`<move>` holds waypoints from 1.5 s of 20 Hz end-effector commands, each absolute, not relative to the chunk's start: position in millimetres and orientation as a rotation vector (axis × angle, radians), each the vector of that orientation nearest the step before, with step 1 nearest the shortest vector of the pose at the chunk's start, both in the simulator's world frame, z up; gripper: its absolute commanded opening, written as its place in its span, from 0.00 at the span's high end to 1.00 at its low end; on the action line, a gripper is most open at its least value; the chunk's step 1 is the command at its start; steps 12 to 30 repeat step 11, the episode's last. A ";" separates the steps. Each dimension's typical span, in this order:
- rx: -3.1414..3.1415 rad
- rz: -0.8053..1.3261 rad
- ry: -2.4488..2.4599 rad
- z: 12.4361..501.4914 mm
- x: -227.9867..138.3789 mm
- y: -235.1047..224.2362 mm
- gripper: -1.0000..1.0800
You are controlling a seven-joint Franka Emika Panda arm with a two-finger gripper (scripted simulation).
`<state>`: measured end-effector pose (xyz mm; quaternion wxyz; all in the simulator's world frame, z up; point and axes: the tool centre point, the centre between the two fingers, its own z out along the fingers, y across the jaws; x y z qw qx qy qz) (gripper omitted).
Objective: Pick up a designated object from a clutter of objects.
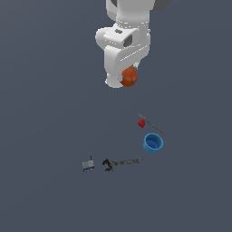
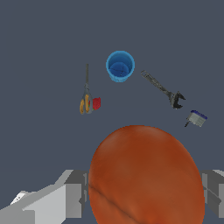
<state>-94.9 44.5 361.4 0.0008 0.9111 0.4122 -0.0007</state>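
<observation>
The designated object, a round orange-red ball (image 1: 129, 76), hangs well above the ground under the white arm. It fills the lower part of the wrist view (image 2: 146, 177). My gripper (image 2: 145, 194) is shut on the ball, with a grey finger (image 2: 74, 194) pressed against each side. In the exterior view the arm's body hides most of the gripper (image 1: 128, 78). The rest of the clutter of objects lies on the ground below, apart from the ball.
On the ground lie a blue cup (image 1: 153, 143) (image 2: 120, 65), a small red piece (image 1: 142, 123) (image 2: 96, 103), a thin rod with orange handles (image 1: 154, 126) (image 2: 86, 94), a dark wrench (image 1: 120, 163) (image 2: 164, 90) and a small grey-blue box (image 1: 88, 166) (image 2: 196, 118).
</observation>
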 end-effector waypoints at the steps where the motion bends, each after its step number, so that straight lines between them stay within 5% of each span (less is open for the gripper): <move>1: 2.861 -0.001 1.294 376.4 -95.9 51.9 1.00; 30: 2.862 0.000 1.294 399.9 -95.5 64.1 1.00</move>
